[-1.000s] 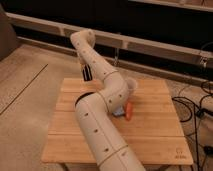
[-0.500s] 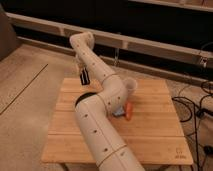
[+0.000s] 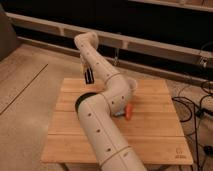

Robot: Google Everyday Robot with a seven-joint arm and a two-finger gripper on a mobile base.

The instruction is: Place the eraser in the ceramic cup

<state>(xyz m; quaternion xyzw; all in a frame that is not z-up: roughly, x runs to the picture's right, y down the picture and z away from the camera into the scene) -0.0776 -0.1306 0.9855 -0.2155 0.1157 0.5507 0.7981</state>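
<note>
My white arm runs from the bottom of the camera view up over the wooden table and bends back down at the far left. There the gripper hangs above the table's back left corner, shut, its fingers dark with pale stripes. The ceramic cup, small and whitish, stands at the back of the table. It is just right of my forearm and well to the right of the gripper.
A small orange object lies mid-table against my arm, with a bluish thing partly hidden beside it. Cables trail on the floor at the right. A dark wall with a rail runs behind the table.
The gripper has shifted slightly to the right and is still shut. The cup and the orange object have not moved.
</note>
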